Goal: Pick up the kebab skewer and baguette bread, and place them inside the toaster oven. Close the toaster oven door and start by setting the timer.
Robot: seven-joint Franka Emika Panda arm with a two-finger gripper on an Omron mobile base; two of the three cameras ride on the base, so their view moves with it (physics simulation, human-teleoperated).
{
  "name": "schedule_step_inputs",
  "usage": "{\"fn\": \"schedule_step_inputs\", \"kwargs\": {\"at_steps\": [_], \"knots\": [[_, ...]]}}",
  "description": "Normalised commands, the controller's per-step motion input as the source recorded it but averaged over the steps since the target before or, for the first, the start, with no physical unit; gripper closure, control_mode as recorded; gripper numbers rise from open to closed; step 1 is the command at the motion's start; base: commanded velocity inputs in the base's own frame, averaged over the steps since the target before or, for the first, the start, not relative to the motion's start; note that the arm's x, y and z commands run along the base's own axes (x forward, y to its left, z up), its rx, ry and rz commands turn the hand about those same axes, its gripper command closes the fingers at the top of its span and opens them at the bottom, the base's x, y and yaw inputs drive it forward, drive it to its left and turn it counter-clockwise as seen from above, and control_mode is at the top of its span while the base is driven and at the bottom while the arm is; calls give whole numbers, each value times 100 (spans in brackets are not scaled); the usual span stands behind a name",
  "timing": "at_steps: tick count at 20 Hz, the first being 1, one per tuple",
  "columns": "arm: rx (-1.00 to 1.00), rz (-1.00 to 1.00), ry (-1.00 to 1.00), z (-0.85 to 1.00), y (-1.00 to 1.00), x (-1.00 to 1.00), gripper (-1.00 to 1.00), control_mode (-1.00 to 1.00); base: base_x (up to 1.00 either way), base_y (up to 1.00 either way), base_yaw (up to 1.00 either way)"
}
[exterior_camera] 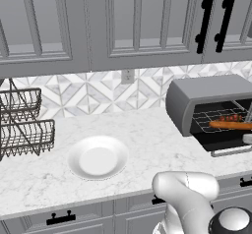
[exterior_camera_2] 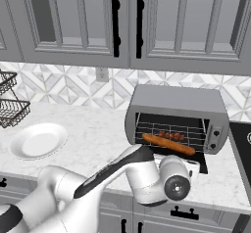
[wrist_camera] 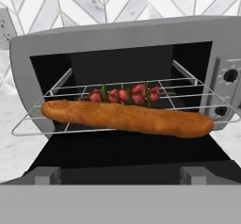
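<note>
**benchbot_fan:** Orange-brown baguette bread (wrist_camera: 127, 118) is already lying on the wire rack (wrist_camera: 188, 89) of the toaster oven (exterior_camera_2: 176, 100), and the kebab skewer (wrist_camera: 124, 95) sits just behind it, further into the black cavity. The toaster oven door (wrist_camera: 127, 155) is still folded down flat in front of the rack. The hand (wrist_camera: 120, 173) faces straight into the opening with its fingers spread wide, holding nothing.

**rackwatcher:** So only the door and the timer are left, I'd guess. What worries you?

**benchbot_fan:** That rack looks pulled forward, and the loaf rides along its front edge, with the right end poking toward the knob panel (wrist_camera: 226, 89). If the door swings up while the rack is out, it could jam on the bread, or shove the loaf off the rack. Also, the hand sits low and close to the door, so a sloppy lift from underneath might slip off the panel and let it drop back.

**rackwatcher:** And around the oven?

**benchbot_fan:** White marbled bench (exterior_camera: 147, 139) under it. Well to the oven's left there's a white plate (exterior_camera: 97, 157), and further left a dark wire basket rack (exterior_camera: 22, 125). Behind the oven is a grey-and-white patterned tile wall with an outlet (exterior_camera_2: 101, 74), and grey cabinets (exterior_camera_2: 83, 21) with black handles hang above.
</note>
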Motion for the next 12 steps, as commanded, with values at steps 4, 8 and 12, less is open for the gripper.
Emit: {"fn": "schedule_step_inputs", "kwargs": {"at_steps": [4,8,12], "knots": [[1,0,7,0,0,39,-100,-100,0,0,0],[0,0,4,0,0,30,-100,-100,0,0,0],[0,0,4,0,0,28,-100,-100,0,0,0]]}}
